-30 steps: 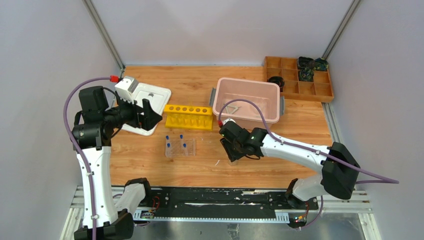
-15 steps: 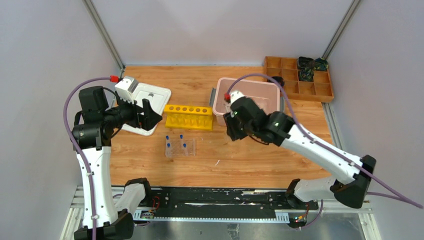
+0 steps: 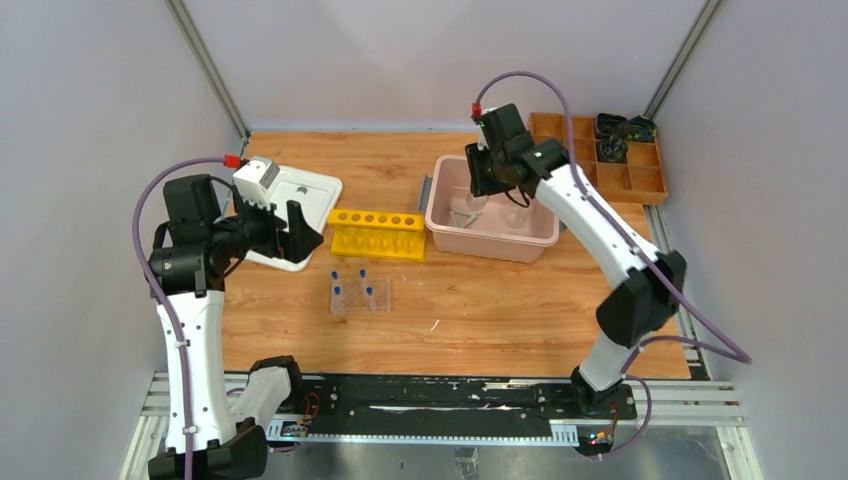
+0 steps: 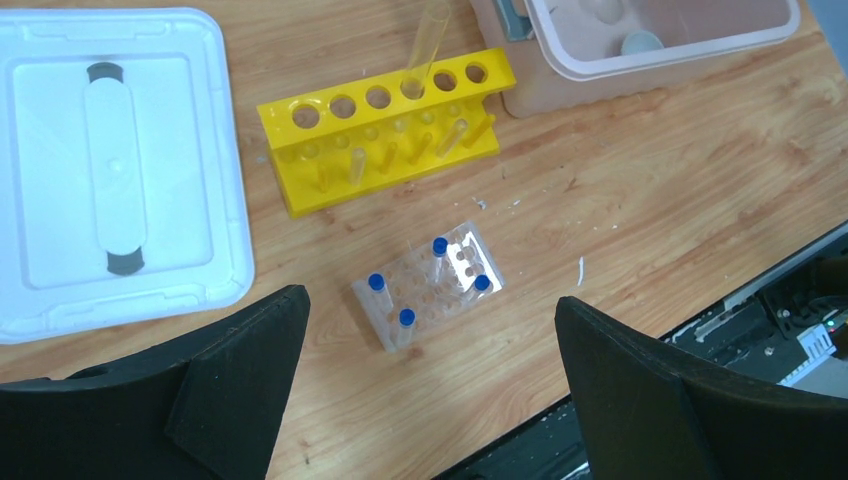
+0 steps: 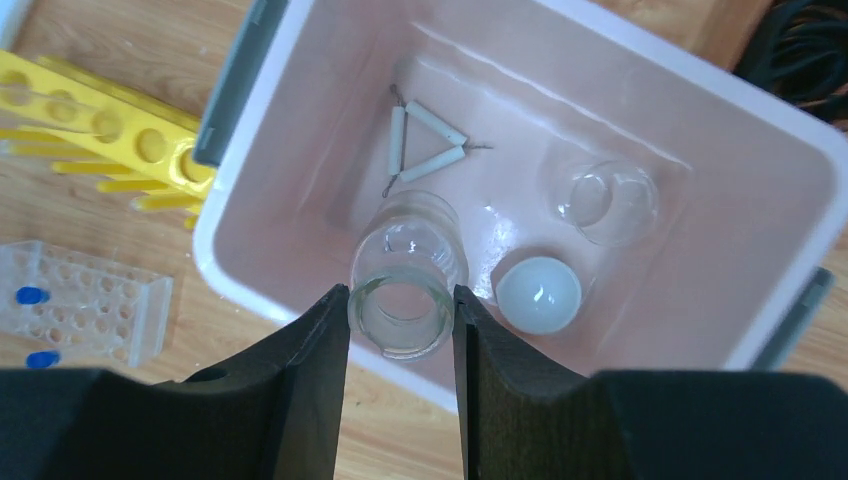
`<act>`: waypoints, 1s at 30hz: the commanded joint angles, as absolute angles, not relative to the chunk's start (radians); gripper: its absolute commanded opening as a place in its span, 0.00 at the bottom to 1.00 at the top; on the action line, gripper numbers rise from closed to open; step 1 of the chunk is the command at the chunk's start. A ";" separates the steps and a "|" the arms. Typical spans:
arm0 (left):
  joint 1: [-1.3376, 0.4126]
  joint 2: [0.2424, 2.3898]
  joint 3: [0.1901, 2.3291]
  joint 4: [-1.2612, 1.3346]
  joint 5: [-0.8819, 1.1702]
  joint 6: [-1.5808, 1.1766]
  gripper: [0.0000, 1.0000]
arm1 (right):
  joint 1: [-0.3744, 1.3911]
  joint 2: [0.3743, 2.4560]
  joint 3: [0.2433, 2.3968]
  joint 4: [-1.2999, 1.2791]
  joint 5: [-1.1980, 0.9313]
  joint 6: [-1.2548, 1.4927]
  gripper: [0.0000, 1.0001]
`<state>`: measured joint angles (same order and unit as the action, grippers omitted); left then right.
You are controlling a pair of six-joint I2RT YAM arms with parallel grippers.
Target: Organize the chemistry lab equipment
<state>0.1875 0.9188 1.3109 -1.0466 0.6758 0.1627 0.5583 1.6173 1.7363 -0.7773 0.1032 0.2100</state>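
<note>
Top external view: the left gripper hangs open near the white lid, well away from the job. Rightward, the right gripper clamps a glass cup upright over the pink tub, near the triangle and dish; its release spot seems straight below.

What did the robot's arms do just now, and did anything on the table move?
The right arm swung from the middle of the table up and back to above the pink tub. Its jaws grip a glass cup there; I cannot tell when it was picked up. The left arm, clear tube rack, yellow rack and white lid stayed put.
</note>
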 commanded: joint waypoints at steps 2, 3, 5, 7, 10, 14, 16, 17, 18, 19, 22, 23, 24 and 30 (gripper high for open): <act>0.187 0.924 1.284 -1.045 0.647 0.198 1.00 | 0.515 1.795 1.815 -0.786 0.016 0.187 0.00; 0.187 0.926 1.280 -1.045 0.644 0.203 1.00 | 0.516 1.828 1.826 -0.786 -0.001 0.190 0.00; 0.187 0.934 1.276 -1.045 0.629 0.212 1.00 | 0.515 1.882 1.839 -0.787 -0.037 0.198 0.00; 0.187 0.940 1.269 -1.045 0.610 0.224 1.00 | 0.517 1.919 1.838 -0.783 -0.053 0.209 0.00; 0.187 0.961 1.249 -1.045 0.566 0.251 1.00 | 0.522 1.957 1.811 -0.765 -0.066 0.221 0.00; 0.187 1.020 1.209 -1.043 0.476 0.305 1.00 | 0.534 1.971 1.746 -0.717 -0.071 0.240 0.00; 0.187 1.055 1.188 -1.043 0.435 0.342 1.00 | 0.539 1.973 1.726 -0.702 -0.067 0.249 0.00; 0.187 1.068 1.175 -1.040 0.423 0.356 1.00 | 0.541 1.973 1.715 -0.693 -0.065 0.255 0.00; 0.187 1.080 1.158 -1.030 0.412 0.371 1.00 | 0.542 1.973 1.705 -0.686 -0.064 0.259 0.00; 0.187 1.088 1.136 -1.013 0.402 0.380 1.00 | 0.544 1.972 1.696 -0.679 -0.064 0.264 0.00; 0.187 1.110 1.054 -0.907 0.370 0.387 0.97 | 0.553 1.967 1.671 -0.658 -0.058 0.282 0.10; 0.187 1.131 1.028 -0.876 0.359 0.388 0.95 | 0.556 1.963 1.661 -0.644 -0.060 0.290 0.17; 0.187 1.144 1.021 -0.852 0.352 0.387 0.93 | 0.559 1.960 1.653 -0.638 -0.061 0.294 0.20; 0.186 1.301 1.032 -0.769 0.328 0.379 0.72 | 0.556 1.910 1.660 -0.645 -0.061 0.296 0.52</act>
